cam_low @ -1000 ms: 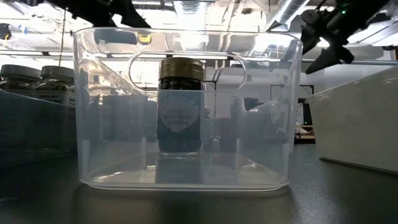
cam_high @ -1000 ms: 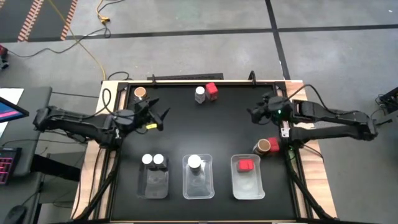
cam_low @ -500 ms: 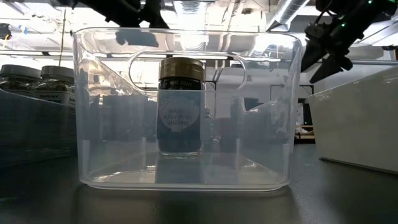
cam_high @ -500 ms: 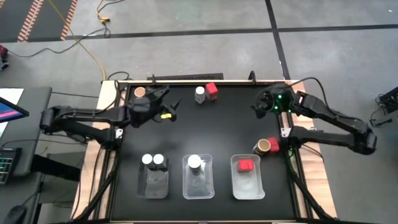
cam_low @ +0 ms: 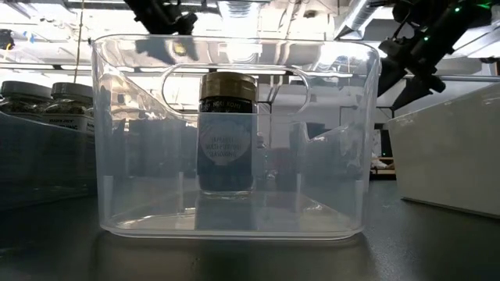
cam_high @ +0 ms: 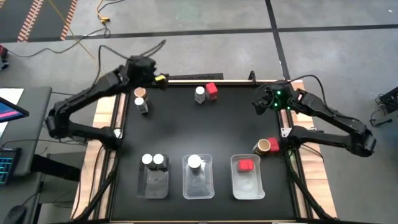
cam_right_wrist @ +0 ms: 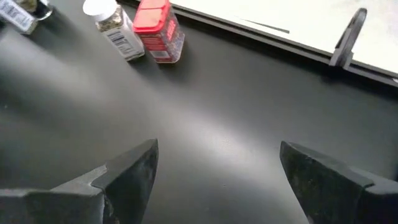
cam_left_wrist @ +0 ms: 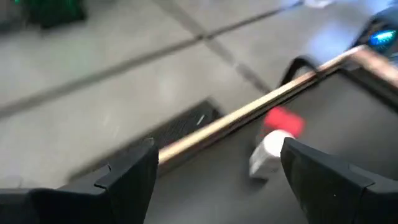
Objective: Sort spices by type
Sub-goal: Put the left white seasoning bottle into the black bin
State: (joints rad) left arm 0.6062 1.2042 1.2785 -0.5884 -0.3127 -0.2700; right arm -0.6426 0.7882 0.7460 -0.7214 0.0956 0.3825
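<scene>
While both arms hang above the black worktop point(cam_high: 205, 130) with nothing held: left gripper point(cam_high: 149, 73) up at the far left corner, jaws spread wide and empty; right gripper point(cam_high: 264, 103) over the far right part, jaws likewise released and empty. Near the far edge, a white-capped jar point(cam_high: 199, 94) touching or just beside a red-capped jar point(cam_high: 212, 90), both upright, also seen in the right wrist view as white-capped jar point(cam_right_wrist: 115, 25) and red-capped jar point(cam_right_wrist: 157, 31). At the far left, a tan-lidded jar point(cam_high: 140, 93) with another small jar point(cam_high: 143, 106) just beside it. At the right edge, a tan-lidded jar point(cam_high: 264, 146) lying beside a red-topped one point(cam_high: 274, 145), touching or nearly so. Along the near side, three clear trays in a row: left tray point(cam_high: 153, 185) with two white-capped jars point(cam_high: 152, 160) at its far end; middle tray point(cam_high: 198, 183) with one white-capped jar point(cam_high: 194, 162); right tray point(cam_high: 247, 185) with one red-capped jar point(cam_high: 246, 165). In the low view, middle tray jar point(cam_low: 227, 133) upright inside clear walls
</scene>
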